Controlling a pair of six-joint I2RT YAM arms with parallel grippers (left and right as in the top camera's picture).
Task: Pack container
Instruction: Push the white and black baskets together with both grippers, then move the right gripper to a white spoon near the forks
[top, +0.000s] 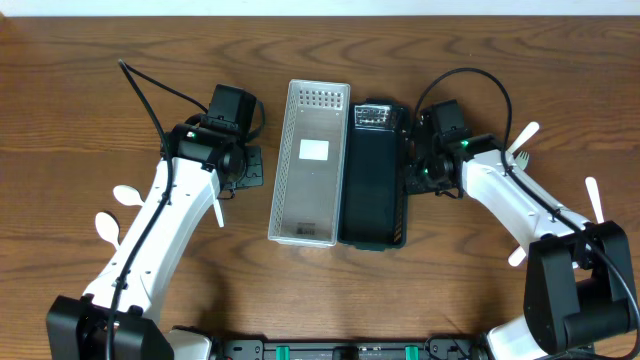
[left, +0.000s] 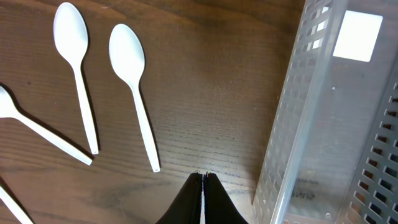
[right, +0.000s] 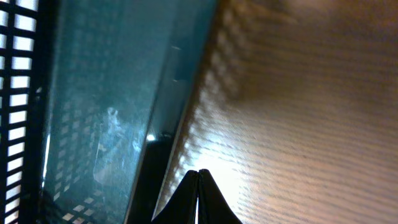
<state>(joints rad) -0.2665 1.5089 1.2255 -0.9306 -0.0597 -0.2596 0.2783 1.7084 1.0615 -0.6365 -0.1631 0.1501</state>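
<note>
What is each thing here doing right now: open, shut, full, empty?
Left gripper: shut, holding nothing.
Right gripper: shut, holding nothing.
Clear bin: empty, lying flat.
Black bin: empty, right beside the clear one.
White spoons: lying loose, outside both bins.

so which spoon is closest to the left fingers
The rightmost spoon in the left wrist view: its handle ends just beside the shut fingers; the others lie farther left.

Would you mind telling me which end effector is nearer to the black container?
Right. The right end effector sits just beside the black container, at its outer wall; the left end effector is beyond the clear container.
</note>
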